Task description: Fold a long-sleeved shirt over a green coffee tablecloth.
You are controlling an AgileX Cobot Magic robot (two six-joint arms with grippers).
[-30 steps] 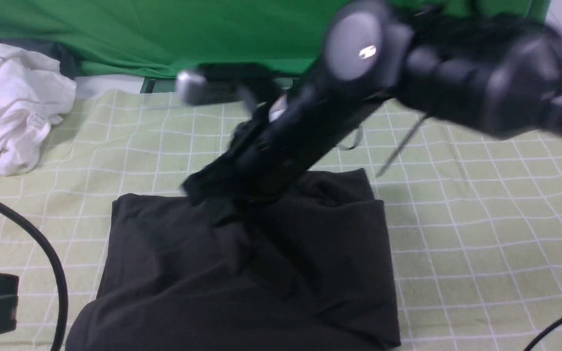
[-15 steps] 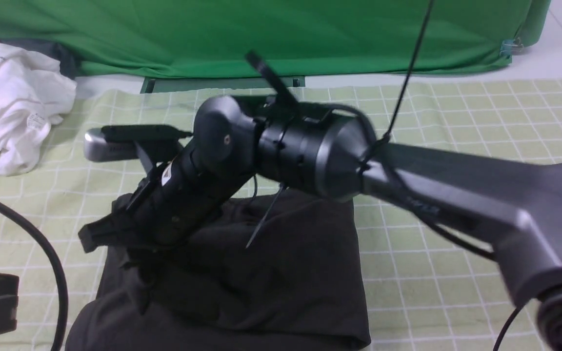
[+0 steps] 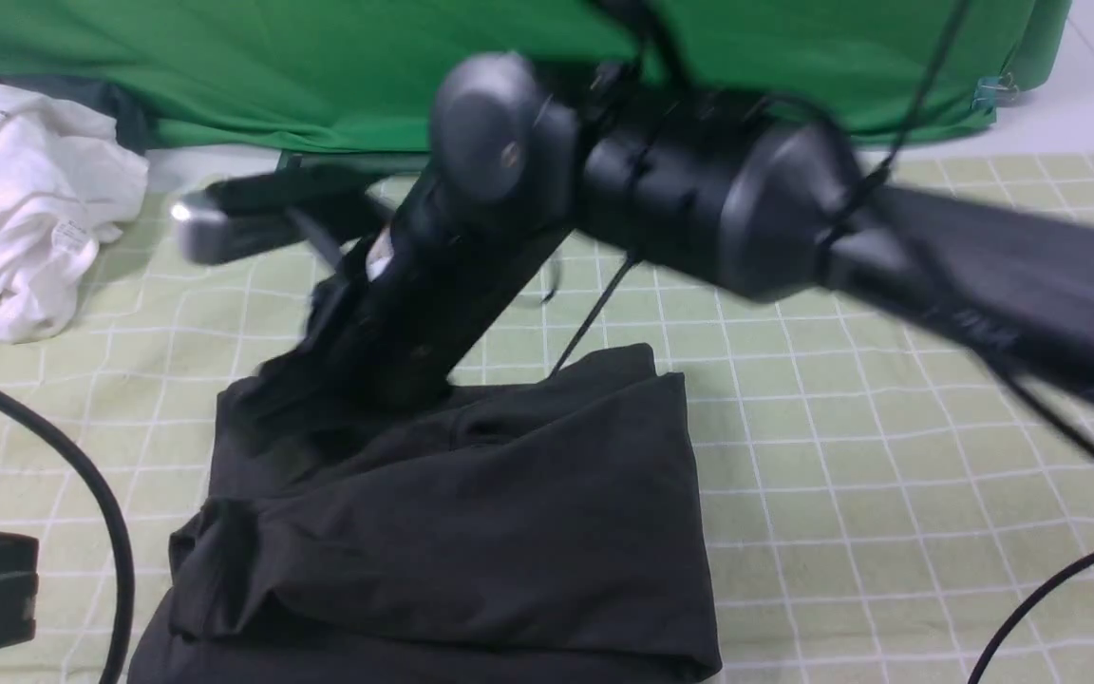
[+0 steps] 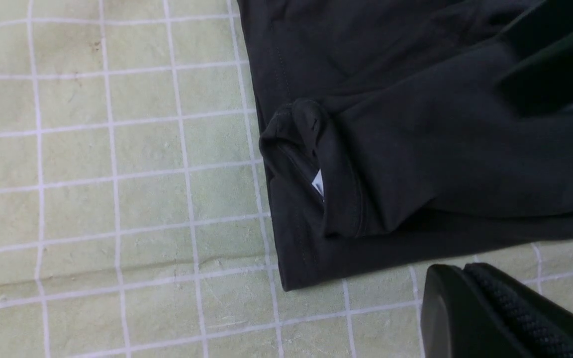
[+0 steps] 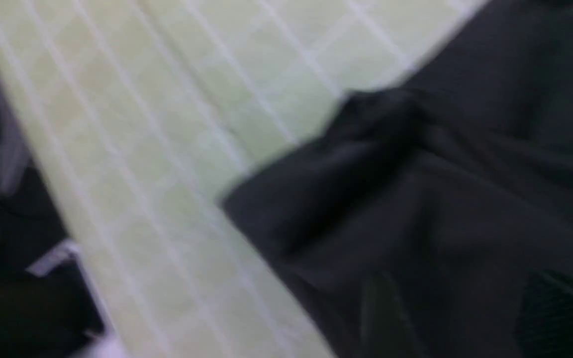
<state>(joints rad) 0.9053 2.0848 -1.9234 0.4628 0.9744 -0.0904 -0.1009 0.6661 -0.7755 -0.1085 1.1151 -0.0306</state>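
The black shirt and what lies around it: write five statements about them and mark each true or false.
1. The black shirt lies on the pale green checked cloth. True.
2. The white garment lies on top of the black shirt. False: the white garment lies apart from it, at the far left.
3. The shirt is spread fully flat, with no part folded over. False: part of it is folded over, seen in the left wrist view.
4. The right arm reaches over the shirt in the front view. True.
5. The fabric beyond the cloth is red. False: the fabric is deep green.
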